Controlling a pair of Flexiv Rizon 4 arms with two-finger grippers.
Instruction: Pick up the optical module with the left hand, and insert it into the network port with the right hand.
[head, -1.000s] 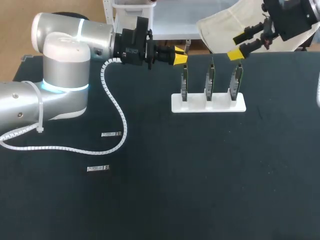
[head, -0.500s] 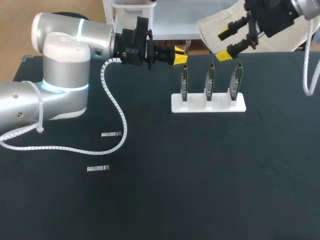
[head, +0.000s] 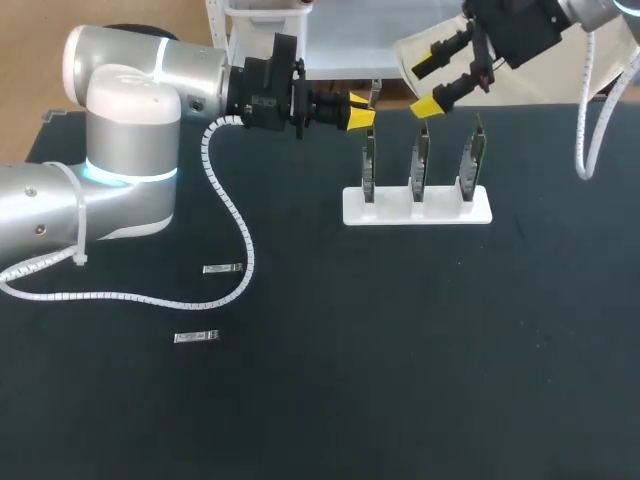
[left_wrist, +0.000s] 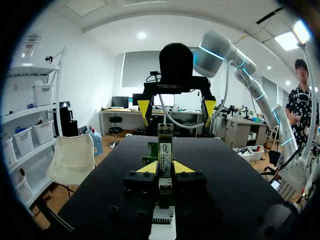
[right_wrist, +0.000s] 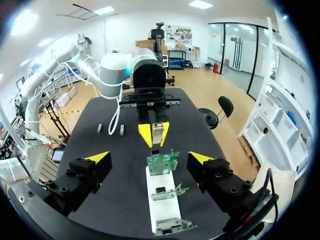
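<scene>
Jaws of the left gripper (head: 360, 113) are pinching the optical module (right_wrist: 156, 131) from both sides, holding it in the air near the top of the first board (head: 369, 165) in the white rack (head: 440, 212). Jaws of the right gripper (head: 425, 86) are standing wide apart w/ nothing btw them, hanging over the rack's far side and facing the left one. The network port itself is too small to pick out.

Risks, as I'm judging them:
- Handover: if the right fingers are closing off-centre while the left is letting go, the module is dropping onto the rack or table.
- A tilted regrasp is meaning misalignment at the port, i.e. jamming.
- Wide fingers are passing close to thin upright boards, so a knock is likely.
- Grippers nose to nose: collision risk.
</scene>
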